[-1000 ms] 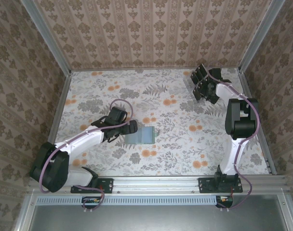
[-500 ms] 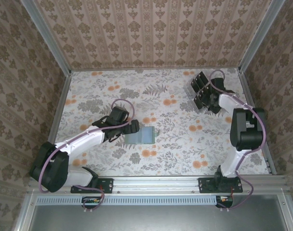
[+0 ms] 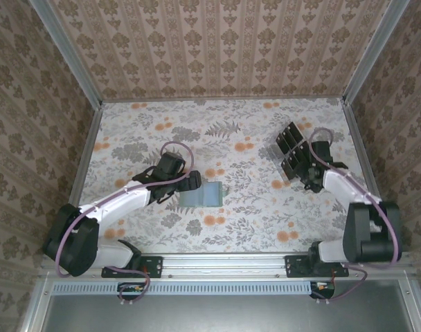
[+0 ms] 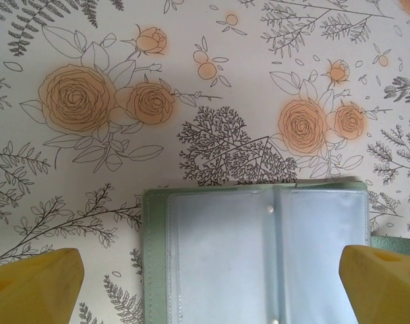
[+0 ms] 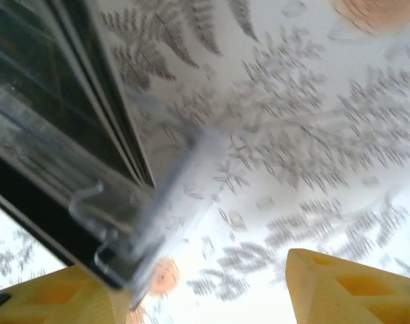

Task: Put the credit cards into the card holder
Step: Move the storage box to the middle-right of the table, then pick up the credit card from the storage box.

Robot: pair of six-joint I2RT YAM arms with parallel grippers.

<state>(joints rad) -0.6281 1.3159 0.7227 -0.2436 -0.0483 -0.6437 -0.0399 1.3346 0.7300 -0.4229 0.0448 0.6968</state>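
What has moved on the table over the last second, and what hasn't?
The right tool has pulled the clear rack with the black cards from the far right corner toward the near edge, its arm folding back. The left tool, wide open, and the green card holder beside it stayed put.

We note the left arm reaching low toward table centre, left gripper (image 3: 190,182) with jaws spread wide. Right arm folded at the right side; right gripper (image 3: 302,168) partly parted.
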